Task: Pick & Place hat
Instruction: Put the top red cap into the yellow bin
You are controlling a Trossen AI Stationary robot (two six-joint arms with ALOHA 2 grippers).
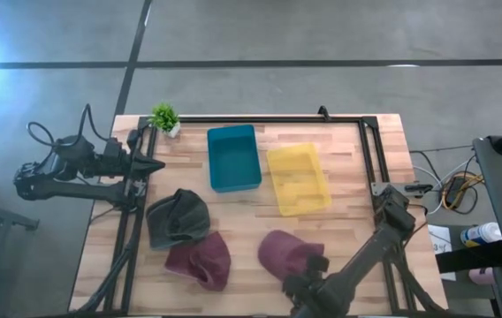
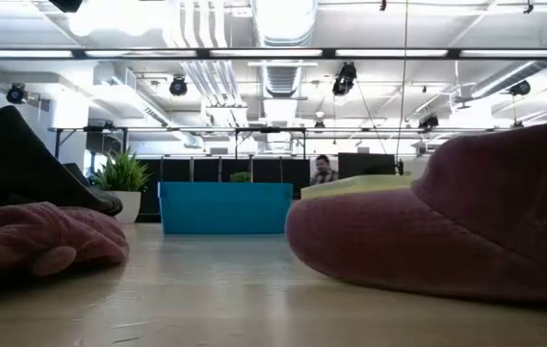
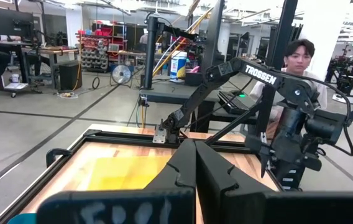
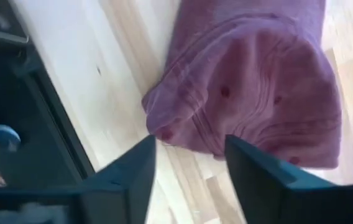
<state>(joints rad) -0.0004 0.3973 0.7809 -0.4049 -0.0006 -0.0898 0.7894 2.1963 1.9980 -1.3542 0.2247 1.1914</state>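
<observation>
Three hats lie on the near half of the wooden table (image 1: 357, 177): a dark grey hat (image 1: 178, 217) toward the left, a maroon hat (image 1: 201, 261) touching its near edge, and a second maroon hat, the right hat (image 1: 286, 253), lying apart from them toward the middle-right. Behind them sit two bins side by side, a teal bin (image 1: 233, 157) and a yellow bin (image 1: 298, 178), both holding nothing that can be seen from above. A small potted plant (image 1: 164, 117) stands at the far left corner.

The right gripper (image 1: 308, 276) is low over the near edge of the table, right at the near side of the right hat. In the right wrist view its two dark fingers (image 4: 133, 174) stand spread apart, with the hat's (image 4: 257, 87) rim and crown just ahead of the gap between them; nothing is held. Whether the fingertips touch the fabric cannot be told.

The left gripper (image 1: 155, 165) waits at the left side of the table, beyond the grey hat, pointing toward the teal bin. Its fingers (image 3: 186, 168) are pressed together in the left wrist view, with nothing between them.

From table height the right hat (image 2: 447, 222) fills the right side, the other maroon hat (image 2: 42, 241) lies at the left, and the teal bin (image 2: 225, 207) stands behind. A person (image 3: 294, 62) is beyond the table's right side.
</observation>
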